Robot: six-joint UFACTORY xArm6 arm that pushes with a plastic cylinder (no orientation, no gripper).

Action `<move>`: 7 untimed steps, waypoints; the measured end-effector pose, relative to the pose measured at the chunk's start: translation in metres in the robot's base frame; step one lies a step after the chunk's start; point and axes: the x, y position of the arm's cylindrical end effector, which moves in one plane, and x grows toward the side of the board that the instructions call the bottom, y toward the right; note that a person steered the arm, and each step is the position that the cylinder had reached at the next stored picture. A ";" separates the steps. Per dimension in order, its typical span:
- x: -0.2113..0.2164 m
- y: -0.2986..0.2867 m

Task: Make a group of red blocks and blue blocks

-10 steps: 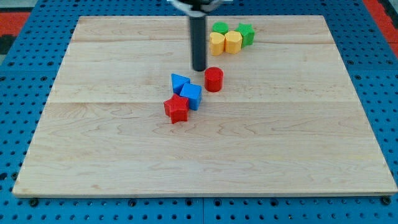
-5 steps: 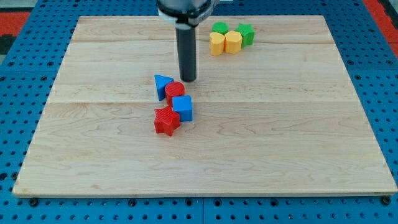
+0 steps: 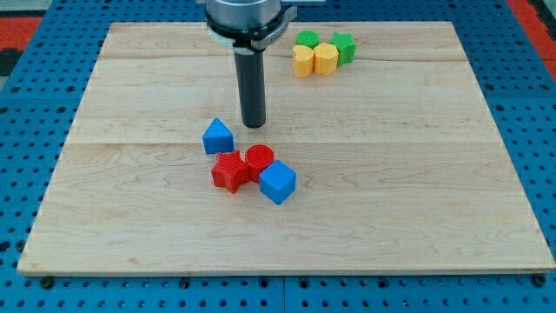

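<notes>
I have no jaws to open or close, so nothing is held; I end only in a dark rod, and my tip stands on the wooden board, touching no block. Just toward the view's left of my tip, and a little lower, sits the blue triangular block, apart from the others by a small gap. Below my tip, toward the view's bottom, three blocks touch each other in a short row: the red star-shaped block on the left, the red cylinder in the middle almost straight under my tip, and the blue cube on the right and slightly lower. Far from my tip, toward the view's top and right, another cluster stands close together: the two yellow blocks in front, with the green round block and the green star-like block behind them.
</notes>
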 end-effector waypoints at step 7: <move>-0.030 -0.027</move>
